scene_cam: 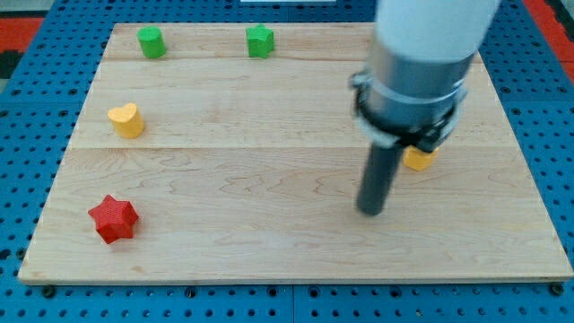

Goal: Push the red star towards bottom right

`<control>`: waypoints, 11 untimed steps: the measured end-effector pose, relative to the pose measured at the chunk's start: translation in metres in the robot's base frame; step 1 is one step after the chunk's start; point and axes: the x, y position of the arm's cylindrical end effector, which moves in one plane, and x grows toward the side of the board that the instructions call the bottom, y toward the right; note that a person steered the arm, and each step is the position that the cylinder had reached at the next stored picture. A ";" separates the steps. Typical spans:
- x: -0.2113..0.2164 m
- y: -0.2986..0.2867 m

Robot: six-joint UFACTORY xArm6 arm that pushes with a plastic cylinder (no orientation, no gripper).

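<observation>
Right, my tip [370,212] is planted on the table [269,260] right of centre, and the red star [113,218] sits way over at the view's bottom left, well apart from it, almost level with the tip and only a touch lower. So the star lies to the view's left of me, and I'd judge I need to swing round to its upper-left side before any shove can send it toward bottom right. No hand here to open or close, just the bare rod, holding nothing. The star is squat with no real long axis; one point faces roughly the view's top. A yellow block [417,160] peeks out just beside the rod, partly hidden
</observation>
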 end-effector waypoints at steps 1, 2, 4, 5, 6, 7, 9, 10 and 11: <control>0.036 -0.099; 0.055 -0.222; 0.024 -0.311; 0.006 -0.269; -0.007 -0.171; -0.004 -0.132; -0.033 -0.180; -0.063 -0.132; -0.058 -0.058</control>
